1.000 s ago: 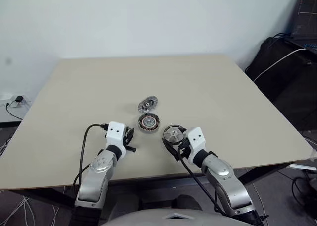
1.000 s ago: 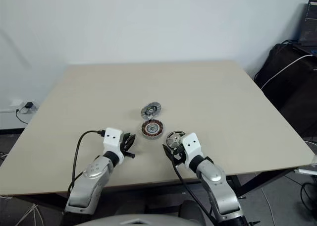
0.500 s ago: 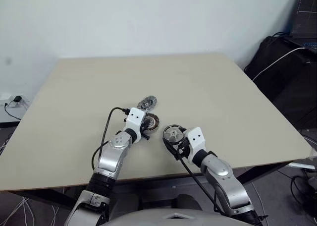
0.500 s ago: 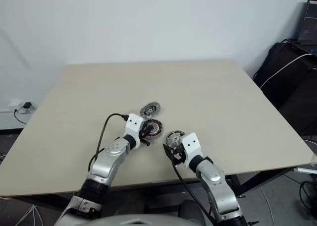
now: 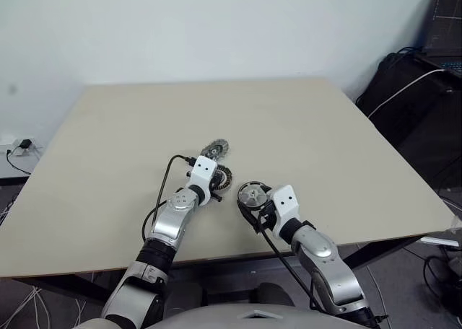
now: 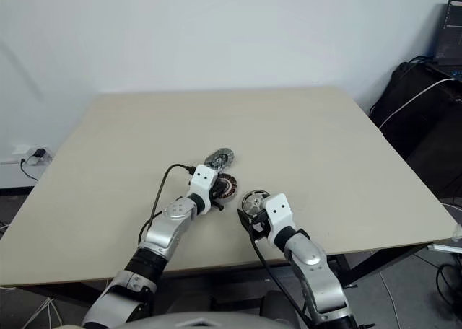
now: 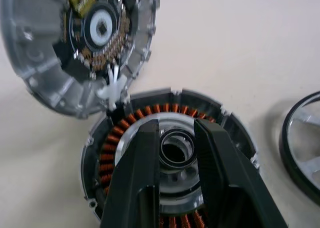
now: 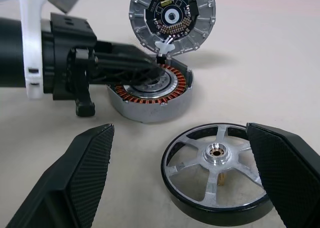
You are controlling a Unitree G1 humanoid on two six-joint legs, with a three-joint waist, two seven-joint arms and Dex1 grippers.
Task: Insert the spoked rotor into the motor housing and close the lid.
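- Left gripper [image 7: 176, 138]: jaws narrowly parted over the motor housing [image 8: 150, 95] hub; risked nudging it.
- Right gripper [image 8: 180, 178]: spread wide, straddling the spoked rotor [image 8: 217, 163], unheld.
- Lid [image 8: 172, 18]: at housing's 12 o'clock.

A pale beige table [image 5: 325, 148] carries three parts near its front edge. The motor housing [image 8: 150, 95], ringed with copper windings, is set flat on the surface. The lid [image 8: 172, 19] is hinged open at the housing's far rim, tilted up. The spoked rotor [image 8: 217, 165] is laid flat just beside the housing.
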